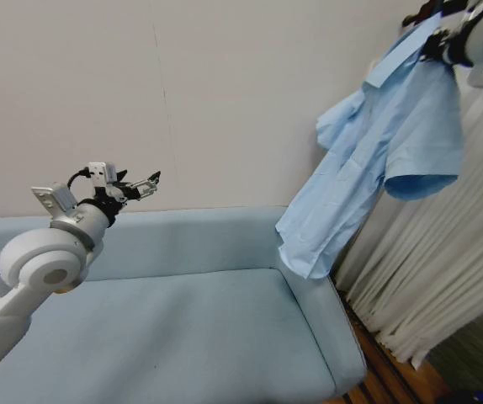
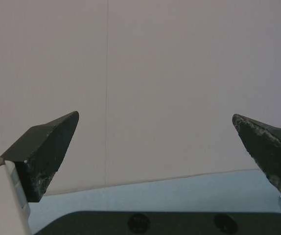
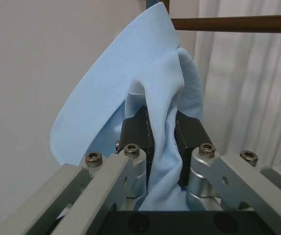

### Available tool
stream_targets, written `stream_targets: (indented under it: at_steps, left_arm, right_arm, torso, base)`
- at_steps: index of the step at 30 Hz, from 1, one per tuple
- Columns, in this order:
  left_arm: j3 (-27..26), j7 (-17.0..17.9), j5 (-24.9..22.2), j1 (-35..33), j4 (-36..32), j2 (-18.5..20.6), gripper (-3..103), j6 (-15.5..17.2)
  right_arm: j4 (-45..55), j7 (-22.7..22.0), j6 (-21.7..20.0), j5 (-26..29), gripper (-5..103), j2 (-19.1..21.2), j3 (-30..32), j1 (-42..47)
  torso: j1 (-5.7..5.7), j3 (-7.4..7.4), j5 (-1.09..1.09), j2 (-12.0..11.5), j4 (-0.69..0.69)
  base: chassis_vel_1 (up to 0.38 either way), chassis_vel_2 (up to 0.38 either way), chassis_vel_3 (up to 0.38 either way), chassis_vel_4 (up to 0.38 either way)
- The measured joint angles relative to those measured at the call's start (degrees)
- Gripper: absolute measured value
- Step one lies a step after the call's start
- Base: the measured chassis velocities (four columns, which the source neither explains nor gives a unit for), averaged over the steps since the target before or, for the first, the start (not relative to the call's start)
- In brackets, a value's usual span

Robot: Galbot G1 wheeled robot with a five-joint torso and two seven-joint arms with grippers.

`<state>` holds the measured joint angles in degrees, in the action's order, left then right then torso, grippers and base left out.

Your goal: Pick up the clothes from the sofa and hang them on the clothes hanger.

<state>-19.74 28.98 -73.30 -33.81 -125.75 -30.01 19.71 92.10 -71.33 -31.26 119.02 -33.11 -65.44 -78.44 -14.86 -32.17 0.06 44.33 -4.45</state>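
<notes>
From the head view we see the light blue short-sleeved cotton shirt (image 1: 384, 160) off the seat, hanging in the air above the right end of the pale blue fabric sofa (image 1: 183, 337). Its hem reaches down to the sofa's back right corner, in front of the white pleated curtain (image 1: 427, 286). The right gripper (image 1: 445, 40) is raised high at the upper right, holding the shirt near its collar. The right wrist view gives us the detail the head view lacks: the right gripper (image 3: 162, 132) has its jaws clenched on a bunched fold of the shirt (image 3: 116, 93), the collar stands up above them, and a dark brown wooden rod (image 3: 233, 23) runs level just beyond the collar. The left arm is lifted with its elbow bent over the left part of the sofa, the left gripper (image 1: 139, 186) pointing at the plain beige wall (image 1: 225, 101) above the backrest. In the left wrist view the left gripper (image 2: 155, 142) has its jaws spread wide with nothing between them.
</notes>
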Motion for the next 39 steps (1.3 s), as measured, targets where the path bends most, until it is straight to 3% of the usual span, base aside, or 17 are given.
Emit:
stream_targets:
  at_steps: [4, 9, 14, 24, 27, 39]
  left_arm:
    - [1.1, -1.0, 0.8, 0.9, 0.9, -1.9, 100, -0.1]
    - [2.2, -3.5, 3.8, 1.0, 2.9, -5.4, 100, -0.4]
    - [2.1, -5.1, 5.8, 0.5, 4.2, -7.4, 100, -0.7]
    - [2.1, -6.7, 7.8, 0.0, 5.7, -10.0, 100, -1.1]
    - [2.9, -7.0, 9.3, 0.3, 7.0, -10.7, 100, -2.0]
    - [2.7, -7.3, 10.7, 0.3, 8.2, -11.9, 100, -2.4]
  right_arm:
    - [-4.8, -2.7, 1.8, 3.9, 8, -3.4, -3.2, -2.8]
    - [-9.7, -9.8, 7.9, 12.6, 8, -7.7, -2.8, -3.3]
    - [-14.8, -12.5, 11.2, 11.9, 8, -10.3, -2.7, -1.5]
    - [-19.0, -11.4, 11.3, 4.8, 8, -11.3, -5.5, 0.4]
    - [-21.5, -8.7, 9.7, 2.8, 8, -11.4, -5.2, 1.1]
    - [-30.5, -4.9, 7.5, 0.2, 8, -14.0, -2.8, 3.5]
  torso:
    - [0.00, 0.00, 0.00, 0.0, -0.01]
    - [0.00, 0.00, 0.00, 0.0, -0.02]
    - [0.00, 0.00, 0.02, 0.0, 0.01]
    - [0.00, 0.00, 0.03, 0.0, -0.02]
    - [0.01, 0.00, 0.02, 0.0, -0.01]
    - [0.00, 0.01, 0.01, 0.0, 0.00]
  base:
    - [0.000, 0.000, 0.000, 0.000]
    - [0.000, 0.000, 0.000, 0.000]
    - [0.000, 0.000, 0.000, 0.000]
    - [0.000, 0.000, 0.000, 0.000]
    - [0.000, 0.000, 0.000, 0.000]
    - [0.000, 0.000, 0.000, 0.000]
